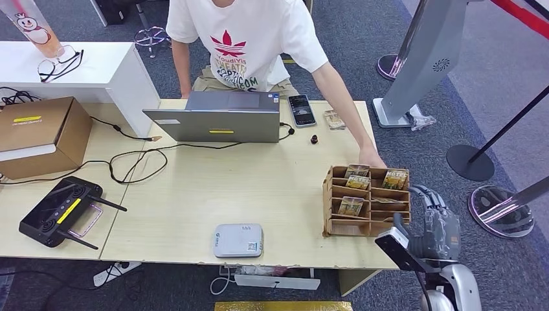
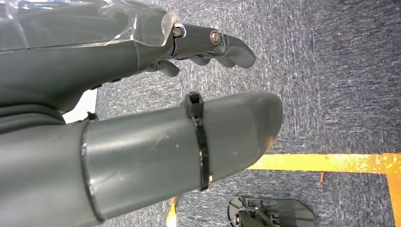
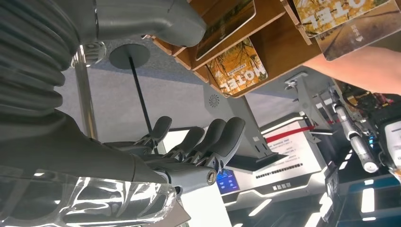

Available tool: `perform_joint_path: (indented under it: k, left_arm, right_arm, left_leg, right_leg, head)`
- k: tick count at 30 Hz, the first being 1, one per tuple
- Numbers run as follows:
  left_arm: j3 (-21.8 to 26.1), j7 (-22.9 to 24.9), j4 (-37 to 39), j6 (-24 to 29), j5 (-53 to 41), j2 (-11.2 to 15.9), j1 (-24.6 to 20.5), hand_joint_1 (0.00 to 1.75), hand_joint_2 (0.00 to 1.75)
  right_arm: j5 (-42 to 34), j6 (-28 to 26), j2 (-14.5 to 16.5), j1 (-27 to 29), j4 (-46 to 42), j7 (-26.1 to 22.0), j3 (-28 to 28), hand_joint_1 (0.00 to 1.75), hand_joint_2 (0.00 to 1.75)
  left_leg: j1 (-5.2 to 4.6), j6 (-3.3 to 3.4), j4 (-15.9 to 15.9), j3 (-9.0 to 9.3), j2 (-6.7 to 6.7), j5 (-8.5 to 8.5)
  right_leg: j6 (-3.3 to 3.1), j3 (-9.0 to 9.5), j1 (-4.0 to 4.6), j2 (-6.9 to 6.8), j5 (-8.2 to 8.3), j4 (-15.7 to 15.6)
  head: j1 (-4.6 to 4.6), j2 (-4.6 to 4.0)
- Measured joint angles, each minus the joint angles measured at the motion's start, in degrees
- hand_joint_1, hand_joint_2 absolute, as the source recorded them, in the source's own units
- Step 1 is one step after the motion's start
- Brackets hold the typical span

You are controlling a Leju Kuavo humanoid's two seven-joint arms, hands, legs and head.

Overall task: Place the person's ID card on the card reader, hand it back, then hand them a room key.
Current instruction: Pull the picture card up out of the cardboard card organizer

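A white card reader point(image 1: 238, 240) lies near the table's front edge. At the table's right end stands a wooden rack point(image 1: 336, 194) holding several yellow hotel key cards point(image 1: 394, 179). A person in a white T-shirt sits behind the table, and their hand point(image 1: 372, 158) rests at the rack's back edge. My right hand point(image 1: 440, 227) hangs just right of the rack, off the table edge. The right wrist view has that hand point(image 3: 189, 151) empty with fingers apart, below a key card point(image 3: 239, 66) and the person's forearm point(image 3: 364, 66). My left hand point(image 2: 189, 137) hangs over grey carpet, empty, fingers point(image 2: 231, 47) apart from the thumb.
A grey laptop point(image 1: 220, 116), a phone point(image 1: 301, 110) and a small stack of cards point(image 1: 334, 119) sit at the table's far side. A black controller point(image 1: 61, 214), a cardboard box point(image 1: 39, 136) and cables lie on the left. Stanchion bases point(image 1: 470, 162) stand right of the table.
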Motion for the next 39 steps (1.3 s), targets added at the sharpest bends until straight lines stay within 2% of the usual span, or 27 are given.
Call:
perform_joint_path:
  k: [39]
  left_arm:
    - [1.3, -0.2, 0.0, 0.4, 0.4, 0.0, 0.7, 0.00, 0.00]
  right_arm:
    - [1.0, 0.8, 1.2, -2.6, 3.0, 0.3, 2.4, 0.68, 1.75]
  left_leg:
    - [0.00, 0.01, 0.0, 0.00, 0.00, -0.01]
  right_leg:
    - [0.00, 0.00, 0.00, 0.00, -0.01, 0.0]
  head:
    - [0.00, 0.00]
